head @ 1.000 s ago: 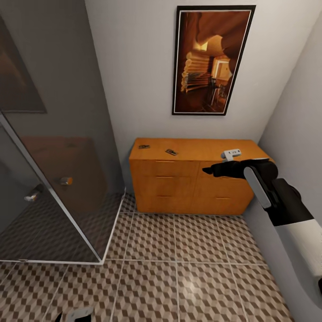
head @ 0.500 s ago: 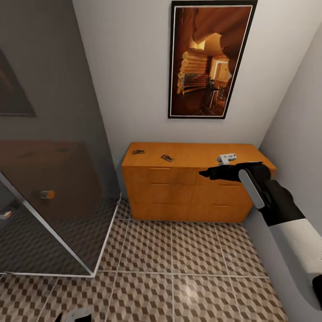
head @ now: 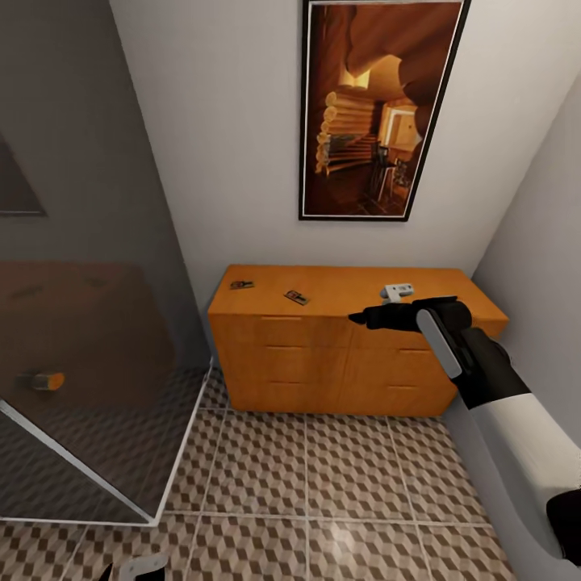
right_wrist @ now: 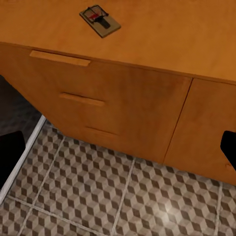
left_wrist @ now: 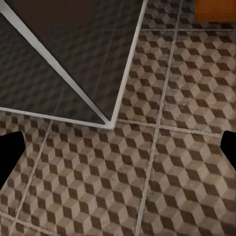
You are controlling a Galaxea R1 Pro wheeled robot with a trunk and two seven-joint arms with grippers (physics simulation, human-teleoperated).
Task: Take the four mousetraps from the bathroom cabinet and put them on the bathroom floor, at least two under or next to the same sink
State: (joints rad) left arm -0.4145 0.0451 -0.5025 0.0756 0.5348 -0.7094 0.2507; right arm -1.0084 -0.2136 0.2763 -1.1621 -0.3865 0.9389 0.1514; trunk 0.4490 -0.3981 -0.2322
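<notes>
Flanking cabinet: shower glass, wall.

two mousetraps on the cabinet top read as tiny dark flecks in the head view, parts too small to make out; the cabinet's right end is covered by the right arm, and a small grey-white piece by the wrist is part of the right gripper. right gripper: fingertips merge into one dark shape, spread unclear, and in the right wrist view only black finger edges show at the frame sides. picture cut off at top; left gripper cut by the bottom edge.
</notes>
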